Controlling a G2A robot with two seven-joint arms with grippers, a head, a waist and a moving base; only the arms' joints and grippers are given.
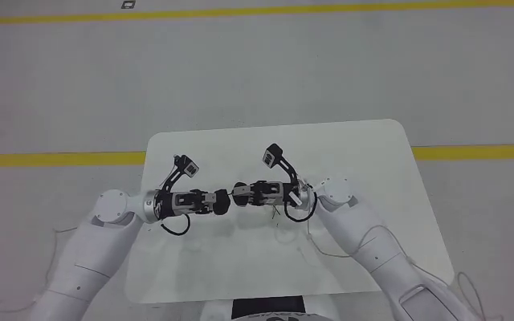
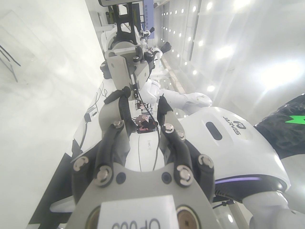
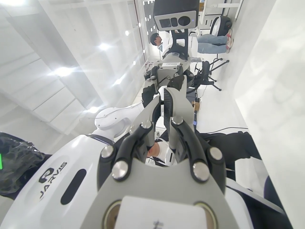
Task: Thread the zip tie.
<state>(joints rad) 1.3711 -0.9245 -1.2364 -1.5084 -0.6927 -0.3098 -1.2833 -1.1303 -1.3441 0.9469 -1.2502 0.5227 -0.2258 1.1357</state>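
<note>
A thin zip tie (image 1: 238, 190) is being held in mid-air above the white tabletop (image 1: 361, 152). The right gripper (image 3: 161, 97) seems to be pinching it, jaws nearly closed, to steady it; the left gripper (image 2: 144, 97) is facing it, jaws spread, likely to receive the tip.

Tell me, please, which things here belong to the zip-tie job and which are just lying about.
In the job:
zip tie, pinched in the right gripper
left gripper, open, facing it

Lying about:
thin loose strands on the table
</note>
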